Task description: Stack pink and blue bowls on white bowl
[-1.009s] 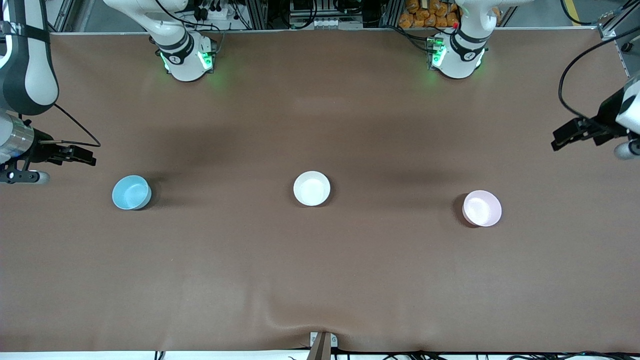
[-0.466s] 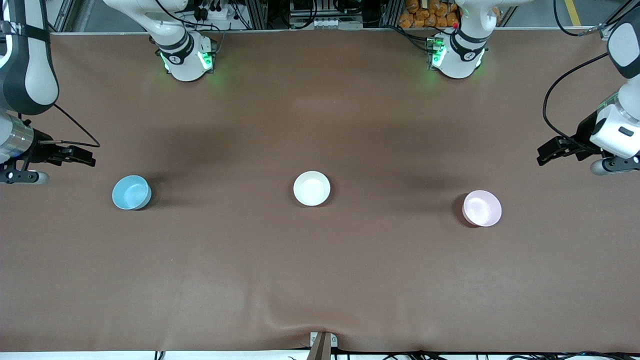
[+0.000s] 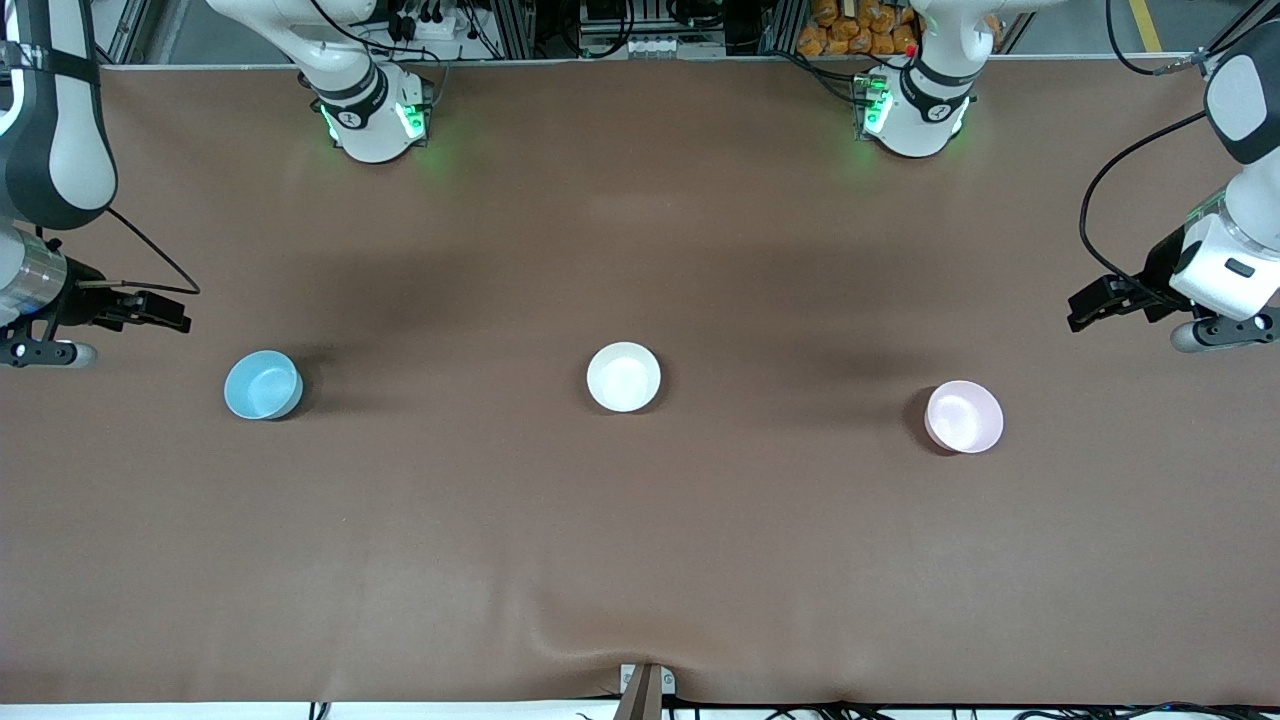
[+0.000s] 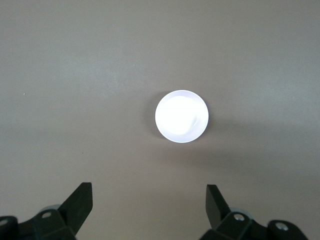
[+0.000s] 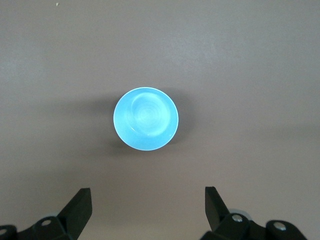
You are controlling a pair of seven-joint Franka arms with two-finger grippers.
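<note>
The white bowl [image 3: 623, 377] sits upright mid-table. The pale pink bowl [image 3: 964, 416] sits toward the left arm's end; it also shows in the left wrist view [image 4: 181, 116], washed out bright. The sky blue bowl [image 3: 263, 385] sits toward the right arm's end and shows in the right wrist view [image 5: 146, 119]. My left gripper [image 3: 1083, 308] is open and empty, high over the table edge past the pink bowl; it shows in its own view [image 4: 149, 200]. My right gripper [image 3: 172, 313] is open and empty, up near the blue bowl; it shows in its own view [image 5: 147, 200].
The brown table cover [image 3: 640, 540] has a small wrinkle at its near edge by a metal bracket [image 3: 642, 685]. The arm bases [image 3: 375, 115] stand along the table's far edge. Black cables hang by each gripper.
My left arm has swung in toward the pink bowl, its gripper a little lower and closer to the table's middle. The right arm and all three bowls have not moved.
</note>
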